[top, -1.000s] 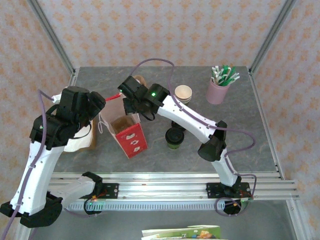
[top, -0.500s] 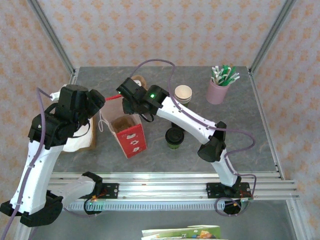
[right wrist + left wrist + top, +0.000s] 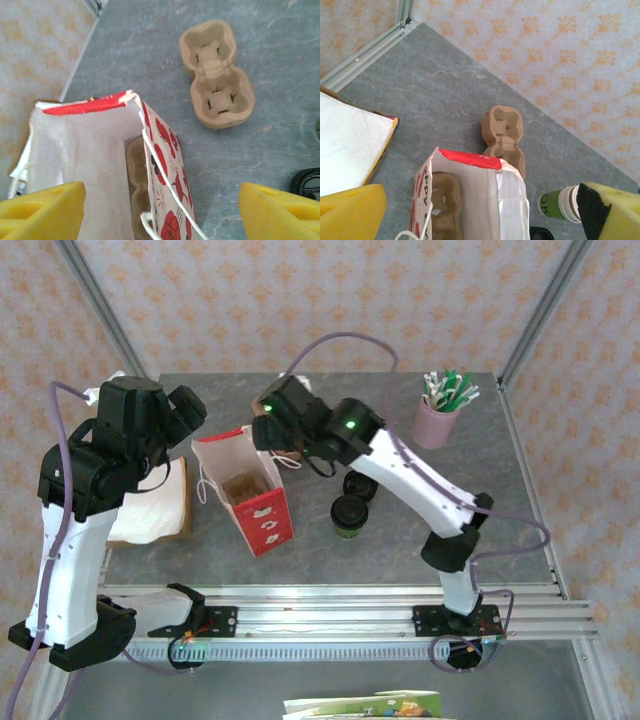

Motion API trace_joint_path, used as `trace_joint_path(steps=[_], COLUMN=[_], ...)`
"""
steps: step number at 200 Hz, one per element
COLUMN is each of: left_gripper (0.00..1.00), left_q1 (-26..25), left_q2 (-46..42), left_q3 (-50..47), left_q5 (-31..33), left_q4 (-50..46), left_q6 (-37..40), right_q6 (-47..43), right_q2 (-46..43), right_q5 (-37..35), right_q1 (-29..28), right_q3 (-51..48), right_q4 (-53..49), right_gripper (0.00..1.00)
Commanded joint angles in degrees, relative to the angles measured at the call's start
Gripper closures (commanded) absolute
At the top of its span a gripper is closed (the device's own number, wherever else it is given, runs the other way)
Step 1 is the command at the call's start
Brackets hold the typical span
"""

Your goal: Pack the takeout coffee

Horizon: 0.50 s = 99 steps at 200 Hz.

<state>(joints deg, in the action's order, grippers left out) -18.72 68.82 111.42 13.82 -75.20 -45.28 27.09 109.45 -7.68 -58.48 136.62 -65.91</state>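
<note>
With a carrier (image 3: 243, 486) already in the bag (image 3: 264, 522) at the middle of the table (image 3: 500, 500), the takeout coffee (image 3: 350, 512) stands unpacked just beside it, toward the right edge, while the left gripper (image 3: 480, 212) and right gripper (image 3: 160, 210) hang open and empty.

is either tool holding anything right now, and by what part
Nothing is held. The left tool and the right tool both stand open and empty by the paper bag.

Red-flowered white bag (image 3: 266, 524), green black-lidded cup (image 3: 349, 516)
</note>
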Motion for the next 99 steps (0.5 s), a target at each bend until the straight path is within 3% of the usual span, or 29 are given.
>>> trace_joint_path(steps=[1, 22, 38, 99], left_gripper=[0.01, 0.01, 0.01, 0.01], left_q1=[0.3, 0.0, -2.1, -19.8], left_q2=[1.5, 3.0, 4.3, 9.3], left_q3=[1.5, 1.1, 0.3, -0.1], left_q5=[-3.2, -8.1, -7.9, 1.8], left_q4=[0.7, 3.8, 4.8, 8.3], left_q6=[5.5, 9.2, 11.3, 24.8], right_q6=[1.8, 3.1, 4.1, 4.7], right_q2=[-6.7, -12.8, -17.0, -25.4], right_q5=[-3.6, -2.0, -1.8, 5.0], right_q1=[2.6, 5.4, 6.5, 8.0], right_q3=[-4.5, -13.3, -20.7, -42.1], right_q4=[-3.9, -4.0, -4.5, -5.0], right_gripper=[0.2, 0.21, 0.21, 0.13])
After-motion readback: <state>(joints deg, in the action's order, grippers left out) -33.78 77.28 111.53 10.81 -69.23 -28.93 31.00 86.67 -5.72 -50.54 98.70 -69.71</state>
